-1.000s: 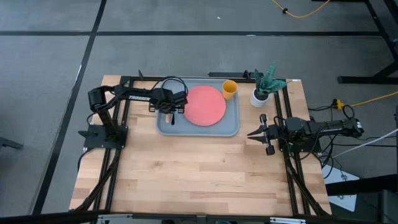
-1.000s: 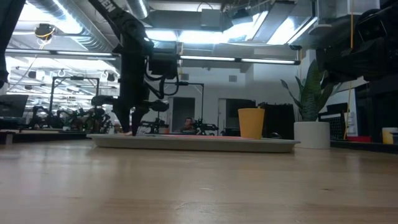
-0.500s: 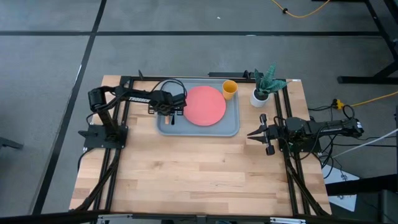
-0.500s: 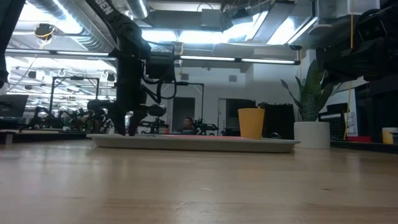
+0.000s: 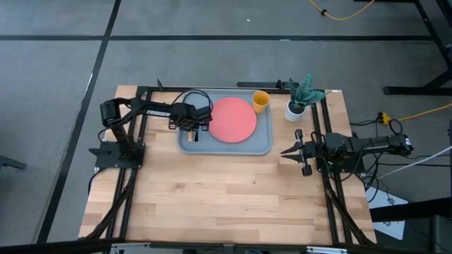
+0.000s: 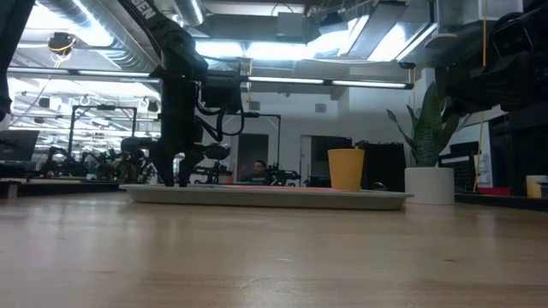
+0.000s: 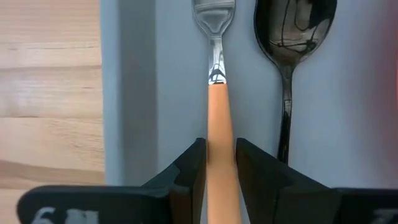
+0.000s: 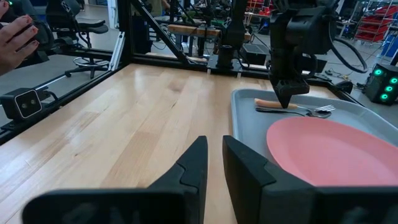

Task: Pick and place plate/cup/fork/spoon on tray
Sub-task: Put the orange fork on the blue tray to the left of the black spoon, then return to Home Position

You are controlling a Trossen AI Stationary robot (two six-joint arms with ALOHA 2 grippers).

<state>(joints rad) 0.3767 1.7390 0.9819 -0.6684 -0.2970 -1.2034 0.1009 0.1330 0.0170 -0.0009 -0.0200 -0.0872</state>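
Left gripper (image 7: 219,163) fingers have spread, straddling the fork (image 7: 217,112) handle beside the spoon (image 7: 289,68).

Left claw (image 5: 195,132) low, fingers slightly parted; right claw (image 5: 284,150) idle at table's right side.

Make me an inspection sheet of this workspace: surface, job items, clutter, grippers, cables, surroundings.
Surface: wooden table, front part bare.
Job's things: plate, fork and spoon lie on the tray; fork and spoon side by side; cup at the tray's far right corner.
Clutter: potted plant beside the tray.
Grippers: left gripper low over the tray, fingers open astride the fork handle; right gripper waits at the table's right edge.
Cables: yellow cable on the floor, right.
Surroundings: a person's hand beyond the table.
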